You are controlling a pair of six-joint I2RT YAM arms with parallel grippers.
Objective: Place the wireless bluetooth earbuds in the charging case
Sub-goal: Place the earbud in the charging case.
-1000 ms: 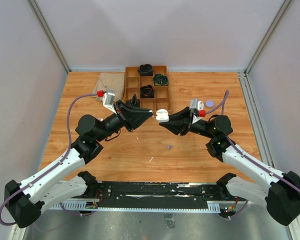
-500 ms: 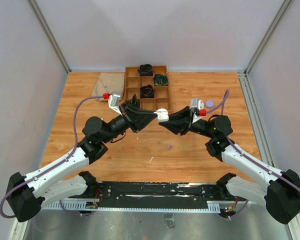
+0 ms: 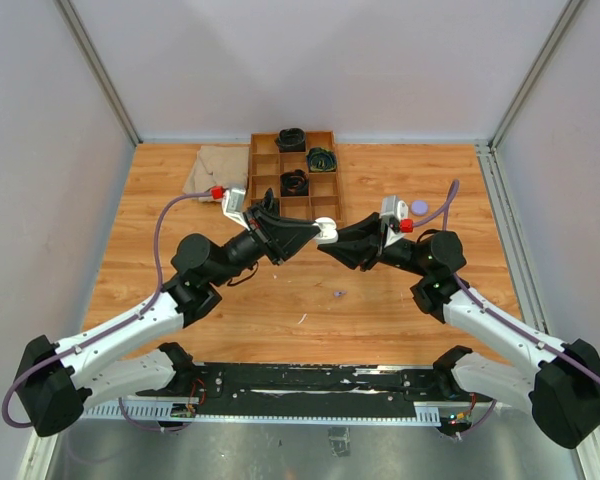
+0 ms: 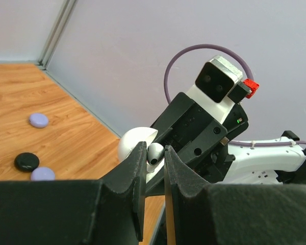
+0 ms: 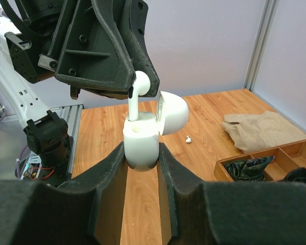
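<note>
My right gripper (image 5: 142,153) is shut on the white charging case (image 5: 141,139) and holds it upright above the table with its lid (image 5: 173,113) open. My left gripper (image 4: 153,152) is shut on a white earbud (image 4: 155,151). The right wrist view shows that earbud (image 5: 138,92) over the case with its stem reaching down into the left socket. In the top view the two grippers meet at the case (image 3: 326,231) in the table's middle. Another white earbud (image 5: 188,138) lies loose on the table. A tiny lilac bud (image 3: 338,294) lies near the middle.
A wooden compartment tray (image 3: 292,175) with dark cables stands at the back, with a tan cloth (image 3: 218,170) to its left. A lilac puck (image 3: 419,207) lies behind the right gripper. The left wrist view shows two lilac pucks (image 4: 39,120) and a black puck (image 4: 26,162).
My left gripper has moved right with the earbud until it meets the case. The right gripper and the case have stayed in place.
</note>
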